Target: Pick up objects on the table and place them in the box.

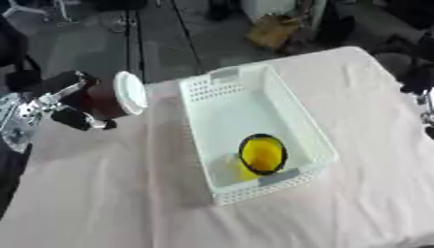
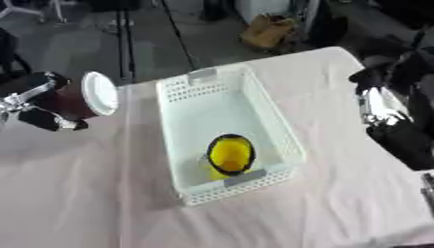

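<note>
Now my left hand (image 1: 72, 104) is curled around a dark cup with white lid (image 1: 118, 97), beside the white box (image 1: 292, 104); my right hand's fingers, I cannot tell.

A white perforated plastic box (image 1: 298, 116) holds a yellow, black-rimmed round object (image 1: 262, 154); the bench (image 1: 110, 203) wears pale pink cloth; a dark brown cup (image 1: 108, 99) carries a white lid (image 1: 131, 92).

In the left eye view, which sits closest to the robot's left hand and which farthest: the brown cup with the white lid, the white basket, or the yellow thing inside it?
From the left hand:
1. Brown cup with the white lid: in that hand, at the table's left edge.
2. White basket: mid-table, to the hand's right.
3. Yellow thing: inside the basket, at its near end.
</note>
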Robot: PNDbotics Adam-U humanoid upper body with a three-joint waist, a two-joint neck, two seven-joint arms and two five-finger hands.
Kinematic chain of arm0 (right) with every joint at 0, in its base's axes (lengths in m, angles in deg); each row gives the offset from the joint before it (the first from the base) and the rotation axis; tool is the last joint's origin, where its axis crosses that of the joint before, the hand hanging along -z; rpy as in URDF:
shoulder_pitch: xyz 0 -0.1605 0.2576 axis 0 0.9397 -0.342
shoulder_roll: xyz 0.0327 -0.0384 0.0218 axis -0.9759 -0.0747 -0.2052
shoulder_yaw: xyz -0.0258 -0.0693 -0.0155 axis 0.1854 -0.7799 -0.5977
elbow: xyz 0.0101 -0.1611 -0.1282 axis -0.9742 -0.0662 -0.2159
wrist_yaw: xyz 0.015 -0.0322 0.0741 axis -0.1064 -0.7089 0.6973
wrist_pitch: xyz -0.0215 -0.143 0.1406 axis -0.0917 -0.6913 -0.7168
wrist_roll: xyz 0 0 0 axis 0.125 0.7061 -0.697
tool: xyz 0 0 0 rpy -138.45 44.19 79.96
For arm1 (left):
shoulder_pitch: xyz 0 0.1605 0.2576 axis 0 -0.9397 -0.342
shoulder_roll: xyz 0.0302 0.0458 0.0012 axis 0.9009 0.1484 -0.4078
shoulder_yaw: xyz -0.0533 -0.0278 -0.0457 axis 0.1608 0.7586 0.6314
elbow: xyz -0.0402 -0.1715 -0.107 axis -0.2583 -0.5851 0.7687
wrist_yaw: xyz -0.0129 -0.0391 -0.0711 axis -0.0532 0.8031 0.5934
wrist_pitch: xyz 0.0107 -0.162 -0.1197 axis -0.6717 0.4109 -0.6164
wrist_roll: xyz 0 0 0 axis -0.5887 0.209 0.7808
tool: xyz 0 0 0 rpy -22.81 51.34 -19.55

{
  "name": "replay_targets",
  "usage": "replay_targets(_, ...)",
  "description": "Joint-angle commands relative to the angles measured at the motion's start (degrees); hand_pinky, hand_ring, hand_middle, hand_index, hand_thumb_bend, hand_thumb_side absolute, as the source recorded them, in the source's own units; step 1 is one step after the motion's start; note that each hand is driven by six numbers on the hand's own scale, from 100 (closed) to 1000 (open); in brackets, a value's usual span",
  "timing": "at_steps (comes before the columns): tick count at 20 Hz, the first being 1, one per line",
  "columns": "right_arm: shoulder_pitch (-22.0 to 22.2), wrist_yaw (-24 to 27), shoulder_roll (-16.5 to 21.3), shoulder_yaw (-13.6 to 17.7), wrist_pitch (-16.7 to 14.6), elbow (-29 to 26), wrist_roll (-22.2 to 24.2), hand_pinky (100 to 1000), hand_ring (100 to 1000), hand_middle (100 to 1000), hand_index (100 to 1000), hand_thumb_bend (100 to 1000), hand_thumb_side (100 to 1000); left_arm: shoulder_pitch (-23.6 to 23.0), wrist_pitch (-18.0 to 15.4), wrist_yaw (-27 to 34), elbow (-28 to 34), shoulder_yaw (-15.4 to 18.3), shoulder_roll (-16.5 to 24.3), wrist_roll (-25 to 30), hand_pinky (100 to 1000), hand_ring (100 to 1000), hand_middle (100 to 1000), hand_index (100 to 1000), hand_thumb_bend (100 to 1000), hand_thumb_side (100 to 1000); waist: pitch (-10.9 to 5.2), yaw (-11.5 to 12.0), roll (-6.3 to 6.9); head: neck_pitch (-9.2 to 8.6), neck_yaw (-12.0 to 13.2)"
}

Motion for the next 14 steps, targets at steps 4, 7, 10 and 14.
replay_targets(4, -1.67, 0.47, 0.04, -0.65, -0.34, -1.04, 0.81, 574, 637, 777, 898, 100, 542, 2.48, 2.50, 6.07, 3.09, -3.69, -3.19, 0.29, 296, 456, 363, 570, 312, 493, -1.50, -1.27, -0.41, -0.25, 0.92)
replay_targets(7, -2.14, 0.70, -0.36, -1.09, -0.47, -1.18, 1.34, 574, 637, 777, 898, 100, 544, 3.29, 4.88, 8.76, 2.89, -4.40, -7.55, -1.85, 284, 458, 358, 573, 321, 537, -1.51, -1.93, -0.18, -0.39, 1.23)
replay_targets(10, -2.24, 0.83, -0.45, -1.23, -0.50, -1.23, 1.54, 573, 637, 777, 899, 100, 547, 3.63, 7.54, 10.72, 3.78, -4.76, -10.37, -4.55, 274, 465, 369, 585, 319, 627, -1.44, -2.23, -0.01, -0.41, 1.38)
replay_targets(14, -2.38, 0.93, -0.57, -1.37, -0.57, -1.37, 1.71, 574, 637, 777, 899, 100, 546, 3.25, 8.66, 13.74, 4.50, -6.19, -12.75, -8.39, 262, 471, 378, 594, 201, 808, -1.30, -2.56, 0.12, -0.59, 1.39)
